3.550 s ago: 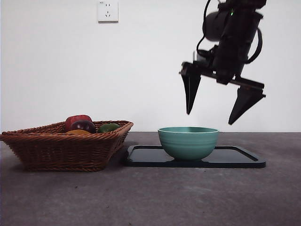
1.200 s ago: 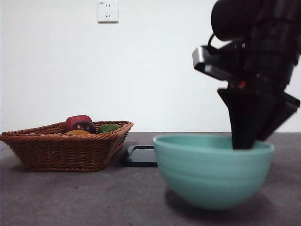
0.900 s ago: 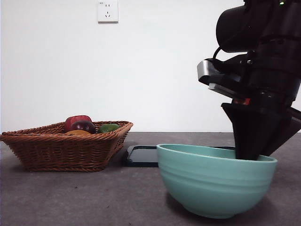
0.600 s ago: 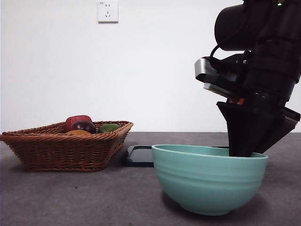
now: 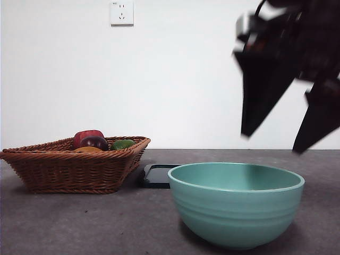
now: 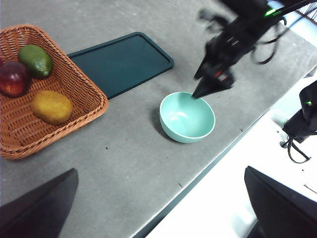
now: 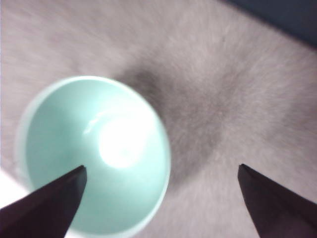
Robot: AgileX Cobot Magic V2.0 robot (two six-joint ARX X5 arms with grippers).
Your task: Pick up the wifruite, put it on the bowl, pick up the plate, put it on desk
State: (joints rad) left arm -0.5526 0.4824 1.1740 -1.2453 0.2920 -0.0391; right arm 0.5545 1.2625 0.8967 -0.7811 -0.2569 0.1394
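Note:
The wifruite (image 6: pixel 51 106), orange-brown and dull, lies in the wicker basket (image 6: pixel 84 84) beside a red apple and a green fruit; in the front view only its top (image 5: pixel 87 150) shows over the basket rim. The teal bowl (image 5: pixel 236 204) (image 6: pixel 187 116) (image 7: pixel 94 158) stands empty on the desk (image 5: pixel 95 223), in front of the dark plate (image 5: pixel 156 175) (image 6: pixel 121 62). My right gripper (image 5: pixel 271 142) (image 6: pixel 194 87) (image 7: pixel 161 167) hangs open just above the bowl's far rim, holding nothing. My left gripper (image 6: pixel 160 170) is open high over the desk's near edge.
The basket (image 5: pixel 69 167) stands at the left with a dark purple-red fruit (image 5: pixel 94 142) among the others. The desk's edge (image 6: pixel 208 168) runs close in front of the bowl in the left wrist view. A wall socket (image 5: pixel 121 12) is on the back wall.
The bowl came off the plate and now stands on the desk nearer the camera. My right gripper has opened, let go of its rim and risen clear.

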